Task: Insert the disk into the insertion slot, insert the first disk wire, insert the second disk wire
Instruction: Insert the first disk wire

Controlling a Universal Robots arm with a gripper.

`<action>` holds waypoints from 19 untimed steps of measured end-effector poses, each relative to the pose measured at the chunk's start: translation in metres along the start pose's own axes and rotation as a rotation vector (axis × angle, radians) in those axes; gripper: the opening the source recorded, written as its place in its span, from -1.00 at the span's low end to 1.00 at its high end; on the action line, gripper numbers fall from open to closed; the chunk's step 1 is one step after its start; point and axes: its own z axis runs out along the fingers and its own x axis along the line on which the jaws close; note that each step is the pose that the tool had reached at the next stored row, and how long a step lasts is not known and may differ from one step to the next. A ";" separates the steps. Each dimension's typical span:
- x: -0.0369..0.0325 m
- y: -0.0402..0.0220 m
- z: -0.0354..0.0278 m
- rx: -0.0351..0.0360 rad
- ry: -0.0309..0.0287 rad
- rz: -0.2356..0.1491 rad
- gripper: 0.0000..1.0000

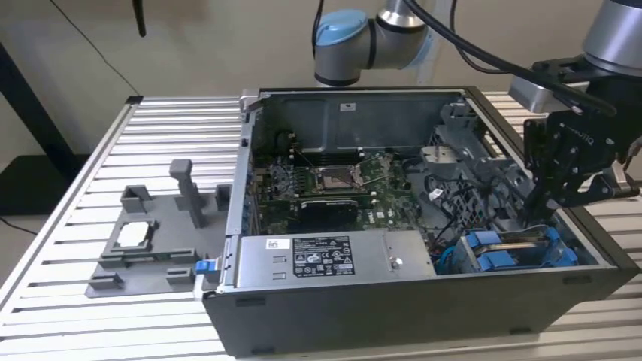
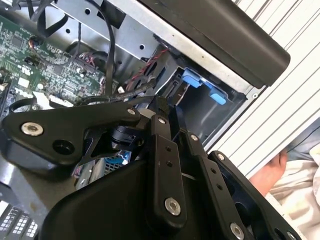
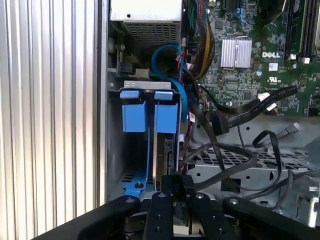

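I am the gripper point(image 1: 542, 209). I reach down from above into the open computer case point(image 1: 401, 320), at the corner on the exterior view's right. My two fingers point(image 3: 167, 187) are nearly closed. There is a small gap between the tips, and most likely something is clamped between them.

The disk point(image 3: 163, 150) stands on its edge inside the slot point(image 3: 171, 145) of the metal drive cage point(image 3: 150, 84). Its blue tab point(image 3: 166, 112) is at the far end from me. My tips are directly over the near end of the disk, but I cannot tell if they touch it. A second blue tab point(image 3: 134, 112) stands just beside the first one, in the bay that is next to the case wall.

Black cables point(image 3: 240, 107) lie loose beside the cage, between it and the green circuit board point(image 3: 260, 45). Their ends are apart from the disk.

In the exterior view the case stands on a ribbed metal table point(image 1: 60, 248). A grey fixture point(image 1: 150, 259) with upright posts lies on the table, well apart from me, on the exterior view's left.
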 end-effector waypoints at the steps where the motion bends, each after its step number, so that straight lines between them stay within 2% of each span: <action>1: 0.0010 -0.0014 0.0007 -0.0005 -0.0041 0.000 -0.62; 2: 0.0022 -0.0031 0.0017 -0.0026 -0.0067 0.000 -0.62; 3: 0.0034 -0.0048 0.0025 -0.0086 -0.0070 0.000 -0.62; 8: 0.0070 -0.0125 0.0060 -0.0435 -0.0084 -0.002 -0.62; 12: 0.0072 -0.0132 0.0080 -0.0636 -0.0119 -0.001 -0.62; 15: 0.0092 -0.0130 0.0106 -0.0678 -0.0145 0.002 -0.62; 19: 0.0104 -0.0130 0.0150 -0.0679 -0.0250 0.002 -0.62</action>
